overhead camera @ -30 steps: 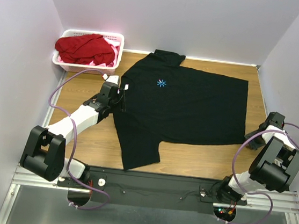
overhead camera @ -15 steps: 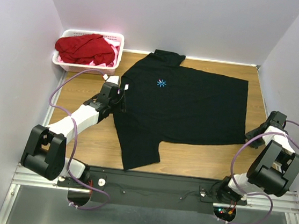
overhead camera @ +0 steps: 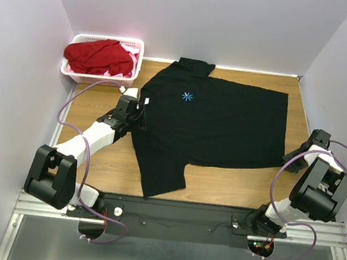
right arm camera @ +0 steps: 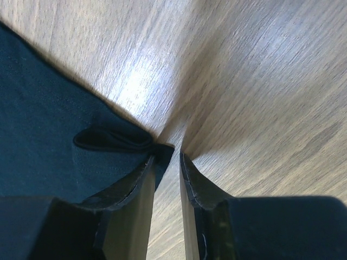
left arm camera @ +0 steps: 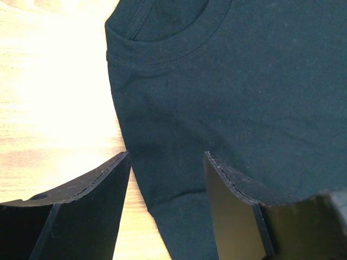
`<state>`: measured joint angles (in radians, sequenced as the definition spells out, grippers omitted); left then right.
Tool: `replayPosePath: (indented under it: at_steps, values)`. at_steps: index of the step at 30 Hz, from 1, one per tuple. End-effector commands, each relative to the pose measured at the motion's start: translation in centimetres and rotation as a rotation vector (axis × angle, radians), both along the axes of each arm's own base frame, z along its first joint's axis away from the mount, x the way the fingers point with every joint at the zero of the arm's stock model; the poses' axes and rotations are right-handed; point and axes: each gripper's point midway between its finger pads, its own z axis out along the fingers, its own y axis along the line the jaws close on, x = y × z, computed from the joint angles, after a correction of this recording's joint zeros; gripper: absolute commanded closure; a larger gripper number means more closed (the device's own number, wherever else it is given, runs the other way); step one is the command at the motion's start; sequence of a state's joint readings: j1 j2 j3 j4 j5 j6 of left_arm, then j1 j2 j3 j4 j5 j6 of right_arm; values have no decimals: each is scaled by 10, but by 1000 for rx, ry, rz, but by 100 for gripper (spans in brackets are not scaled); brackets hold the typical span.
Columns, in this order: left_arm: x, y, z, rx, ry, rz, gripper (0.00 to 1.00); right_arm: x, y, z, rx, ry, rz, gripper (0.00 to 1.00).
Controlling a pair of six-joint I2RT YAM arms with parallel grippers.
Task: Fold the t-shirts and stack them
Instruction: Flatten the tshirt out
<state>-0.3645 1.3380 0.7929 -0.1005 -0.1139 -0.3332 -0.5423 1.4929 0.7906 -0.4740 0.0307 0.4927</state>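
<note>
A large black t-shirt (overhead camera: 224, 123) with a light-blue asterisk logo (overhead camera: 187, 96) lies spread flat on the wooden table. My left gripper (overhead camera: 142, 111) is open, low over the shirt's left edge just below the collar; in the left wrist view (left arm camera: 167, 157) black cloth (left arm camera: 244, 97) lies between its fingers. My right gripper (overhead camera: 297, 158) is at the shirt's near-right hem corner. In the right wrist view (right arm camera: 169, 154) its jaws stand a narrow gap apart, with the folded hem corner (right arm camera: 114, 140) at the left fingertip. A red shirt (overhead camera: 99, 55) and pink cloth (overhead camera: 114, 70) fill the basket.
The white slotted basket (overhead camera: 138, 56) stands at the back left by the wall. Grey walls close in the table on the left, back and right. Bare wood (overhead camera: 98, 159) shows left of the shirt and along the near edge (overhead camera: 236, 181).
My right wrist shifted slightly by the shirt's hem corner. The left arm and the shirt have not moved.
</note>
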Motion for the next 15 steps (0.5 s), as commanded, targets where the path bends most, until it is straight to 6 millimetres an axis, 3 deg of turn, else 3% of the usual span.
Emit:
replayPosePath:
  at_steps: [1,6,9,10,15]
  values:
    - [1,2,3,5,-29,5,32,-3,-10,-8,-39,40,2,69]
    - [1,2,3,6,-29,8,32,-8,-8,-17,-29,70,13,77]
    - [1,2,3,6,-28,8,32,-11,-5,-20,-22,80,16,90]
    - [1,3,3,7,-28,9,32,-12,-5,-19,-23,78,16,98]
    - [1,4,1,23,-8,14,32,-13,-7,0,-49,65,7,99]
